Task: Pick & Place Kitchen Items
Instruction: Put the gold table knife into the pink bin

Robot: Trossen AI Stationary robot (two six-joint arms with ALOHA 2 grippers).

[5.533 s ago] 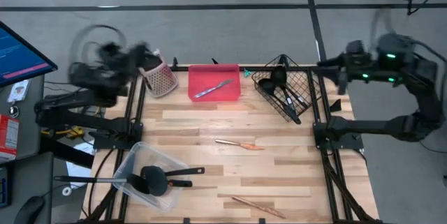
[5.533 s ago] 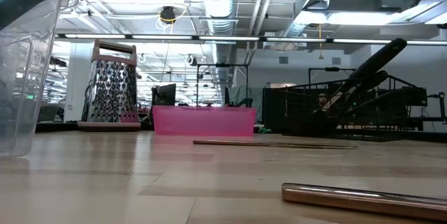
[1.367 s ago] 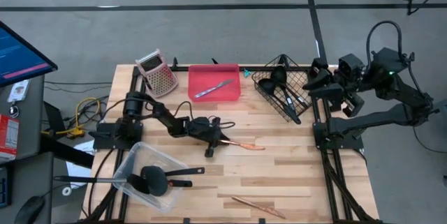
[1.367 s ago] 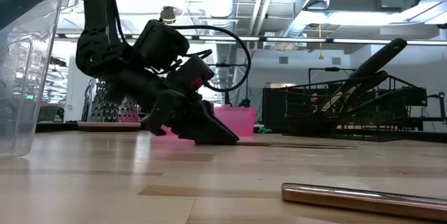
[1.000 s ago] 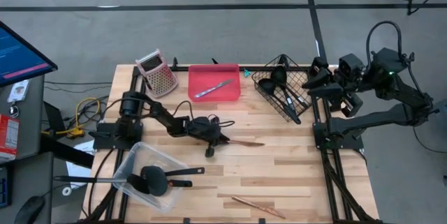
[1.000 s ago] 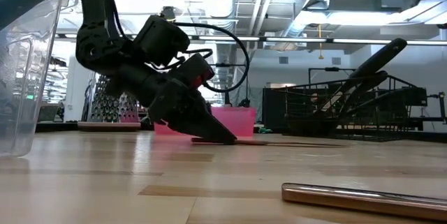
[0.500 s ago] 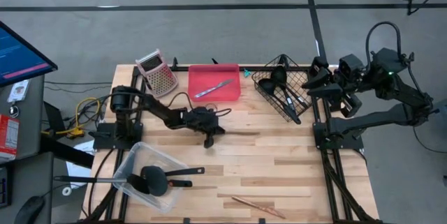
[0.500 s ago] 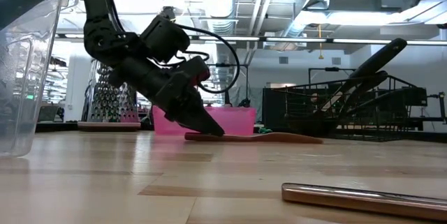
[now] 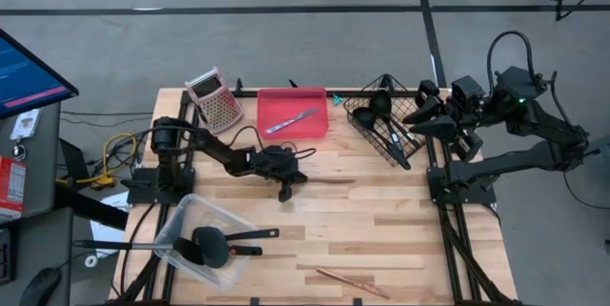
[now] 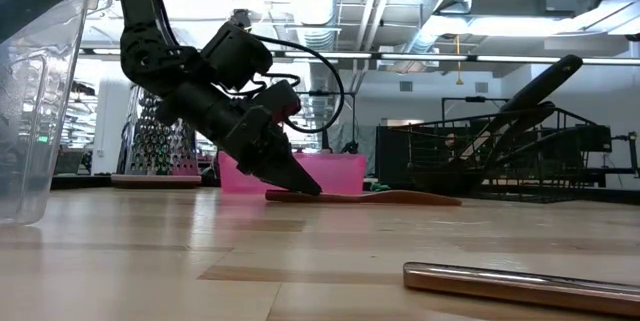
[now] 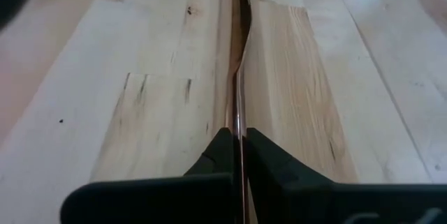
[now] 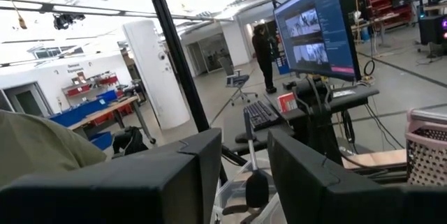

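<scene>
Copper-coloured knife lies mid-counter, long axis left-right, tip pointing right; left claw pinches its handle end. Since 1.4 seconds ago it has shifted toward the pink tray. Right claw, parted, hovers beside the wire basket.

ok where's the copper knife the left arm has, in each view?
High: copper knife at table centre, its end in the left hand, below the pink tray.
Low: knife flat on the wood, hand pinching its end, pink tray behind.
Left wrist: knife edge-on between the fingers.
Right wrist: not in it.
</scene>
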